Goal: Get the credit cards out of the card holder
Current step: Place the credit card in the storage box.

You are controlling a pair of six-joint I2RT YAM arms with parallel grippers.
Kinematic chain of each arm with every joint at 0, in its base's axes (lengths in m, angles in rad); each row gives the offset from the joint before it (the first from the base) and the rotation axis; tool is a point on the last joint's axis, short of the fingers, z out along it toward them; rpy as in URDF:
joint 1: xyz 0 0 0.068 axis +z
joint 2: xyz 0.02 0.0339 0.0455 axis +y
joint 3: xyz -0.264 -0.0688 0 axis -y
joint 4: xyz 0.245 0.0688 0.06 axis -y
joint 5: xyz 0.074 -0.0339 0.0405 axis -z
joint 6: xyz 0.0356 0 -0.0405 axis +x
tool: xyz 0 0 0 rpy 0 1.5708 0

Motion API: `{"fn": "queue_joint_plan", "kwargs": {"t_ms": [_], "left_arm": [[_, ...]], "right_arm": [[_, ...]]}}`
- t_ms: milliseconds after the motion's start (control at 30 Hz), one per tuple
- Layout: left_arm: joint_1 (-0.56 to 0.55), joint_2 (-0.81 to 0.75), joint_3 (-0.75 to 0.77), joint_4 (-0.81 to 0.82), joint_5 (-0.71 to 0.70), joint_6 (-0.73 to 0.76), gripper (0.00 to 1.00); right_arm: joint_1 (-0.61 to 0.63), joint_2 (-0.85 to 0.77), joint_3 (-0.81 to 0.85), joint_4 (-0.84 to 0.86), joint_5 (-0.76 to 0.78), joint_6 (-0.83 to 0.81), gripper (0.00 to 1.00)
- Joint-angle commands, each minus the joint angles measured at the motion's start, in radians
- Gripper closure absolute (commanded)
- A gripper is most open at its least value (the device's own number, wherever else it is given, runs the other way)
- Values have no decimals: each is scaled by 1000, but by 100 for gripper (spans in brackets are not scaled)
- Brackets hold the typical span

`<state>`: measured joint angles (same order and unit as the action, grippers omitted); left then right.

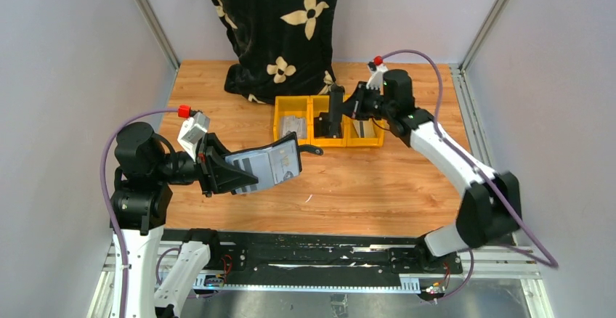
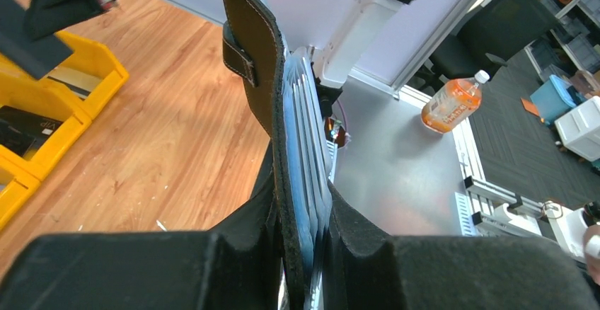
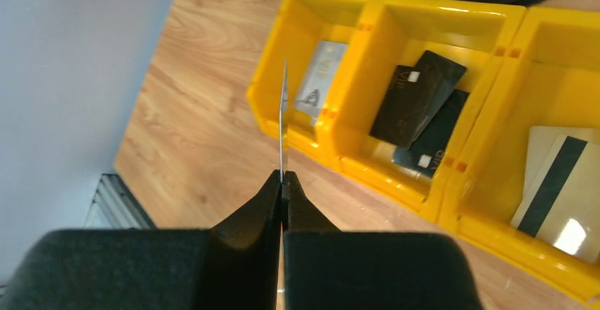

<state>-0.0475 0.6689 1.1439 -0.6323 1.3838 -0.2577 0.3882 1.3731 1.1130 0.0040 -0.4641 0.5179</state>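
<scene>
My left fingers [image 1: 225, 174] are clamped on the black card holder [image 1: 269, 164]. They hold it open and raised off the wooden bench [image 1: 363, 187], with its grey-blue slotted inside turned up and toward the near side. From my left wrist I see pale layered edges inside it, and I cannot tell how many credit cards [image 2: 310, 147] remain.

My right fingers [image 3: 281, 186] are pinched tight on one credit card [image 3: 283, 119]. It stands upright and edge-on to my wrist camera, so I cannot tell its colour. It hangs over a row of three yellow bins [image 3: 382, 2] at the back of the bench. The left bin holds a silver card [image 3: 320, 76], the middle one black cards [image 3: 417, 98] and the right one beige cards [image 3: 559, 182].

I judge the step in hand to be dropping this card. To do it well, I should centre it over one bin's hollow, clear of the dividing walls. I should lower it close before letting go, so it cannot bounce out or lodge on a rim. The left fingers should hold the holder steady meanwhile.
</scene>
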Motion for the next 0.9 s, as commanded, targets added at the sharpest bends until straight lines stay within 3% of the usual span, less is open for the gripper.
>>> {"fn": "queue_joint_plan", "kwargs": {"t_ms": [0, 233, 467, 533, 667, 867], "left_arm": [[-5, -3, -11, 6, 0, 21, 100], [-6, 2, -12, -21, -9, 56, 100], [-6, 15, -4, -23, -8, 65, 100], [-6, 15, -4, -22, -7, 65, 100], [-5, 11, 7, -22, -5, 64, 100], [-6, -3, 23, -24, -3, 60, 100]], "right_arm": [[-9, 210, 149, -74, 76, -79, 100], [11, 562, 409, -152, 83, -89, 100], [63, 644, 423, -151, 196, -88, 100], [72, 641, 407, -136, 222, -91, 93], [93, 605, 434, -176, 248, -107, 70], [116, 446, 414, -234, 390, -148, 56]]}}
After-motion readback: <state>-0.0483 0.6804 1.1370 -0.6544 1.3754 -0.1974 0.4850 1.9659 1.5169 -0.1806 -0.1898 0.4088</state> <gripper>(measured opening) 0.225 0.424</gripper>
